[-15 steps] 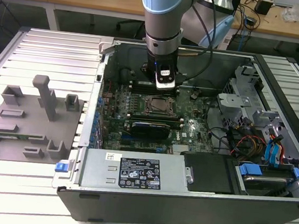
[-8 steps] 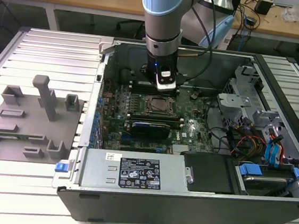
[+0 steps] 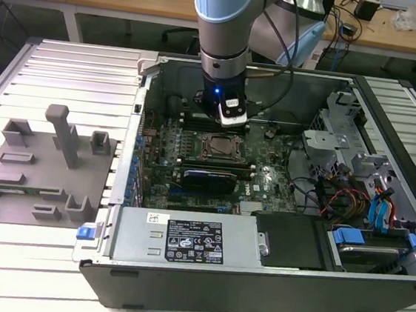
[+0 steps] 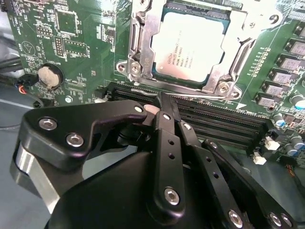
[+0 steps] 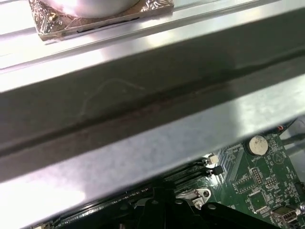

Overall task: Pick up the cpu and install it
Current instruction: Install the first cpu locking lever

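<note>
CPU (image 4: 190, 45) seated in motherboard socket (image 4: 143, 57), just beyond end effector (image 4: 164, 102); fingers pressed together, empty, tips partly obscured.

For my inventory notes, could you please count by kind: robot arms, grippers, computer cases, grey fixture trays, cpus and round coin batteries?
Robot arm: 1
Gripper: 1
Computer case: 1
Grey fixture tray: 1
cpu: 1
Coin battery: 1
Total: 6
</note>
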{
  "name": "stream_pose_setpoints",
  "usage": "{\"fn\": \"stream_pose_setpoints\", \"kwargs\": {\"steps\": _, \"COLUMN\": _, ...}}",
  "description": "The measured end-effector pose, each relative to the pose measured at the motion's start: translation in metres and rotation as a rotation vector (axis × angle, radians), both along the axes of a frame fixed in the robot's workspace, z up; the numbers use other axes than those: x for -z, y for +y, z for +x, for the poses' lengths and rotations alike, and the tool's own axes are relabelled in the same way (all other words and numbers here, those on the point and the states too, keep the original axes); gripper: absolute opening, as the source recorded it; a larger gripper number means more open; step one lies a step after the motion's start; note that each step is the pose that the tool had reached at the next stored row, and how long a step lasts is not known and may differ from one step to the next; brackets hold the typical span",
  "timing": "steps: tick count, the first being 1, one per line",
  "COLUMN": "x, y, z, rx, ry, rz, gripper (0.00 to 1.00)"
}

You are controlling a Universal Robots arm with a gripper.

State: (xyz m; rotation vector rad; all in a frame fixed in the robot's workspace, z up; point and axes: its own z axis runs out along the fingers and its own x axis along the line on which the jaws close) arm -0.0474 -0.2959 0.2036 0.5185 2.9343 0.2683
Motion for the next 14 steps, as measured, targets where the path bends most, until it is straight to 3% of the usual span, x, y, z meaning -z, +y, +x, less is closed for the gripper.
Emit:
{"fn": "stream_pose_setpoints", "kwargs": {"steps": 2, "x": 0.0000, "y": -0.0001, "z": -0.0006, "rx": -0.001, "ry": -0.0046, "rz": -0.0015, "gripper": 0.11}}
{"fn": "stream_pose_setpoints", "kwargs": {"steps": 4, "x": 0.0003, "y": -0.0001, "z": -0.0008, "rx": -0.003, "ry": -0.0134, "rz": -0.0024, "gripper": 0.11}}
{"fn": "stream_pose_setpoints", "kwargs": {"steps": 5, "x": 0.0006, "y": -0.0002, "z": -0.0010, "rx": -0.006, "ry": -0.0222, "rz": -0.0037, "gripper": 0.11}}
{"fn": "stream_pose_setpoints", "kwargs": {"steps": 6, "x": 0.0007, "y": -0.0003, "z": -0.0010, "rx": -0.007, "ry": -0.0241, "rz": -0.0047, "gripper": 0.11}}
{"fn": "stream_pose_setpoints", "kwargs": {"steps": 14, "x": 0.0008, "y": -0.0003, "z": -0.0021, "rx": -0.007, "ry": -0.0241, "rz": -0.0057, "gripper": 0.11}}
